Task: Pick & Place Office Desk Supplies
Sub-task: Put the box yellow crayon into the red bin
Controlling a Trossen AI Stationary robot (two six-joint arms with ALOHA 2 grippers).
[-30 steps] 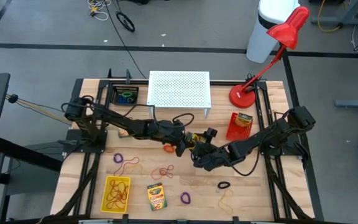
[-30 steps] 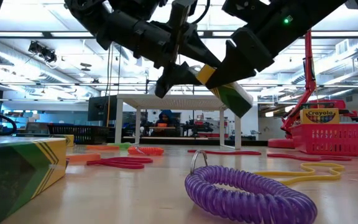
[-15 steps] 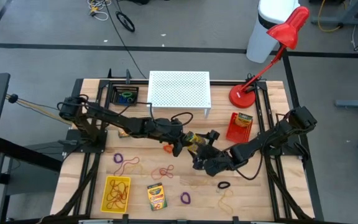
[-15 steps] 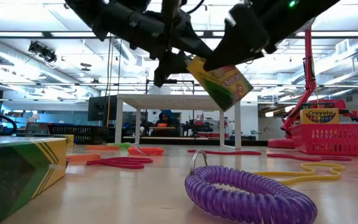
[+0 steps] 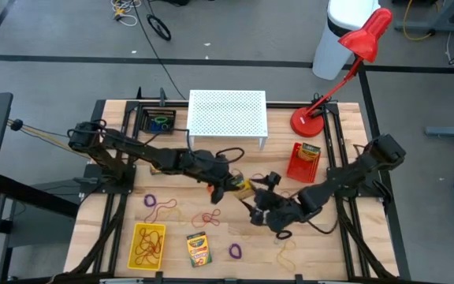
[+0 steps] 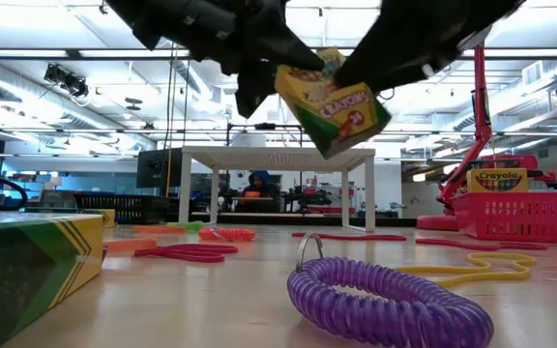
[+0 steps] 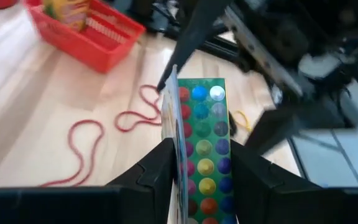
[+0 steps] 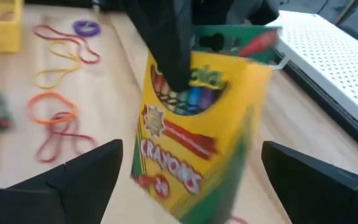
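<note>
Above mid-table (image 5: 321, 260), the left gripper (image 5: 239, 186) pinches a crayon box (image 6: 333, 101) between its fingers, clear of the surface. Just beside it, the right gripper (image 5: 257, 207) faces the box, fingers spread wide, not touching.

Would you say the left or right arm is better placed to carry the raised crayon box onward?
Left, probably. The left hand is clamped on the crayon box, holding it above the table, while the right hand stands wide open beside it, gripping nothing.
</note>
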